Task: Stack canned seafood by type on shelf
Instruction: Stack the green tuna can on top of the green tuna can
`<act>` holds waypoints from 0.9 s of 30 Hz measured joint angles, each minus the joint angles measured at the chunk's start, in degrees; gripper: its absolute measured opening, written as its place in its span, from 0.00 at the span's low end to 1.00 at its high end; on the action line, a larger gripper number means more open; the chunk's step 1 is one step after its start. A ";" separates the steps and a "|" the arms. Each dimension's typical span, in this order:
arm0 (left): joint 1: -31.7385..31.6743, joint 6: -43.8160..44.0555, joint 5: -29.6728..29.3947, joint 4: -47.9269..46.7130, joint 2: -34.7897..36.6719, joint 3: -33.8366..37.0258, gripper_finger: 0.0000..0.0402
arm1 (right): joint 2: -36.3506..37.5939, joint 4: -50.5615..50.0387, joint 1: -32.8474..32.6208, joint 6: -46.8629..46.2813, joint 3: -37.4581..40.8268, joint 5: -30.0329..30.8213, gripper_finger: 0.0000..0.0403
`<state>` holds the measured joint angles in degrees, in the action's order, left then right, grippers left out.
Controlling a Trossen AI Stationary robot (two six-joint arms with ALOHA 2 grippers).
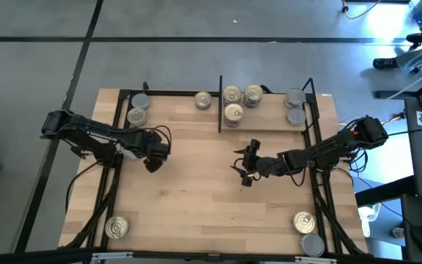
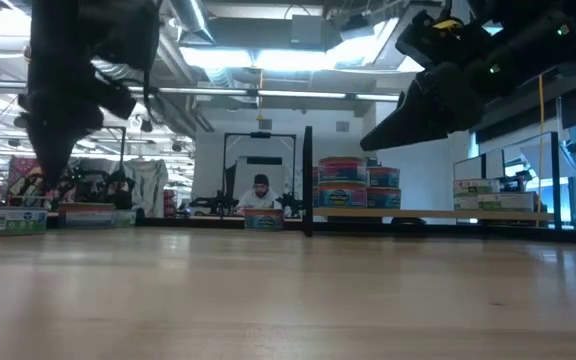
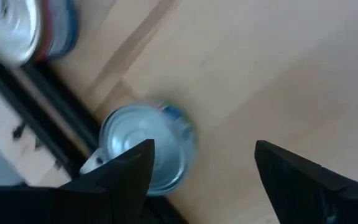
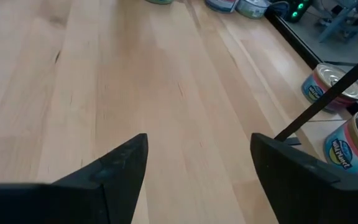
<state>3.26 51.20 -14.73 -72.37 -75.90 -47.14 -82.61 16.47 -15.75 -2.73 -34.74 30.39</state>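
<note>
Several low round tins stand along the shelf at the table's far edge. Two sit in the far left corner, one is left of the black divider, three are just right of it, and two are at the far right. My left gripper hangs open above the table's left middle; its wrist view shows a grey-lidded tin beside a black bar. My right gripper is open over bare wood near the table's centre, holding nothing.
One tin stands in the near left corner and two in the near right corner. Black frame bars run along both sides of the table. Bare wood lies between the grippers. A person sits in the room beyond the far edge.
</note>
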 joint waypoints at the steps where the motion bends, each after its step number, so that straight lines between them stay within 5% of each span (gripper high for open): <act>1: -0.59 0.92 0.01 -0.58 0.00 0.60 0.67 | 0.00 0.04 0.00 0.02 0.00 0.00 0.71; 15: -9.48 -5.91 -1.10 -4.18 -10.73 3.44 0.41 | 0.00 -0.02 0.00 0.05 0.00 -0.02 0.70; 27: -8.67 -23.45 1.39 0.88 -14.93 2.34 0.35 | 0.00 -0.44 0.00 0.09 -0.02 -0.03 0.71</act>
<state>-5.41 27.75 -13.35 -71.48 -90.83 -44.80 -82.61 16.03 -15.75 -2.63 -34.76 30.36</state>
